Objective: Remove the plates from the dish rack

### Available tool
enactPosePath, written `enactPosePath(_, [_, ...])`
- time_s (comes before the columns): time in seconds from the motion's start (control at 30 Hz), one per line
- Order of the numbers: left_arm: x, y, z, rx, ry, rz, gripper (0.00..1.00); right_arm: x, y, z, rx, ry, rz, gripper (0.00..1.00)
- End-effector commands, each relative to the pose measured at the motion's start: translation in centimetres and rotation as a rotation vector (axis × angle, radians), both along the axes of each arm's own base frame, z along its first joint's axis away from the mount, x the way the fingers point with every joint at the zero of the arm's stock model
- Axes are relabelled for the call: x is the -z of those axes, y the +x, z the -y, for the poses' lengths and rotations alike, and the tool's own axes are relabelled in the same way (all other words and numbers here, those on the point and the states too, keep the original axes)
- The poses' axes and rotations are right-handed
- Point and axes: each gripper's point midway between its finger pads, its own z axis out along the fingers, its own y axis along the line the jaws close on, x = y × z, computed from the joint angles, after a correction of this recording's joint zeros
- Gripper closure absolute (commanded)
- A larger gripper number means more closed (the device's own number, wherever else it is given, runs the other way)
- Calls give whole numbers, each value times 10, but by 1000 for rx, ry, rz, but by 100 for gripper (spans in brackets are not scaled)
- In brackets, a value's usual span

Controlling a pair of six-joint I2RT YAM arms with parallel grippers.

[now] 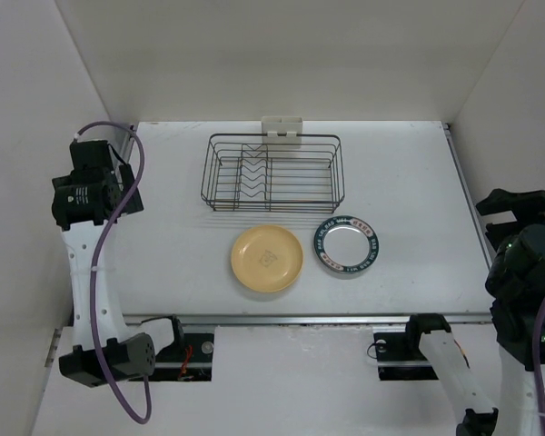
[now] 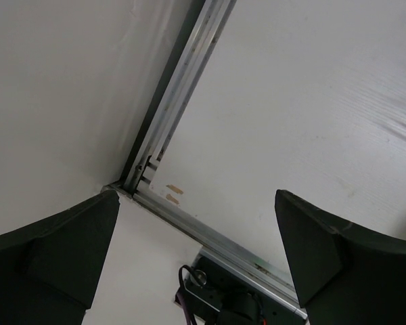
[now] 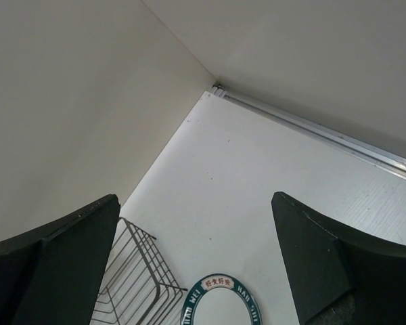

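The dish rack (image 1: pixel 272 173) is a dark wire basket at the back middle of the table, with no plate in it and a white holder (image 1: pixel 282 129) clipped on its far side. A yellow-orange plate (image 1: pixel 267 259) lies flat in front of it. A plate with a dark patterned rim (image 1: pixel 346 244) lies flat to its right and shows in the right wrist view (image 3: pixel 220 305). A corner of the rack (image 3: pixel 135 284) shows there too. My left gripper (image 2: pixel 196 223) is open and empty at the table's left edge. My right gripper (image 3: pixel 196 230) is open and empty at the right edge.
White walls enclose the table on the left, back and right. A metal rail (image 1: pixel 300 320) runs along the near edge, with the arm bases (image 1: pixel 177 350) on its near side. The left wrist view shows the table's near-left corner rail (image 2: pixel 183 88).
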Motion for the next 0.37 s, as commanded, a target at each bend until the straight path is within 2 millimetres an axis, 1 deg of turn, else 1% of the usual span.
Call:
enactPosePath(0.0, [-2,-13,3,-6,-7,12,0,5,-8,7,37,-23,-14,0])
enactPosePath(0.07, [-1,-14,5,0,-13,15,0,3,-10,7,37,-23,-5,0])
enactPosePath(0.1, [2,-16,7,6,-21,13,0,5,-13,8,46,-24,-4,0])
enactPosePath(0.17, [0,-18,7,7,-19,22,0,10,-15,8,46,-25,-13,0])
enactPosePath(0.23, [1,-20,7,7,-19,20,0,10,-14,7,37,-25,-13,0])
enactPosePath(0.3, [5,-20,9,12,-28,13,0,7,-19,7,37,-23,7,0])
enactPosePath(0.33, [3,-21,9,13,-26,22,0,10,-19,9,49,-26,-2,0])
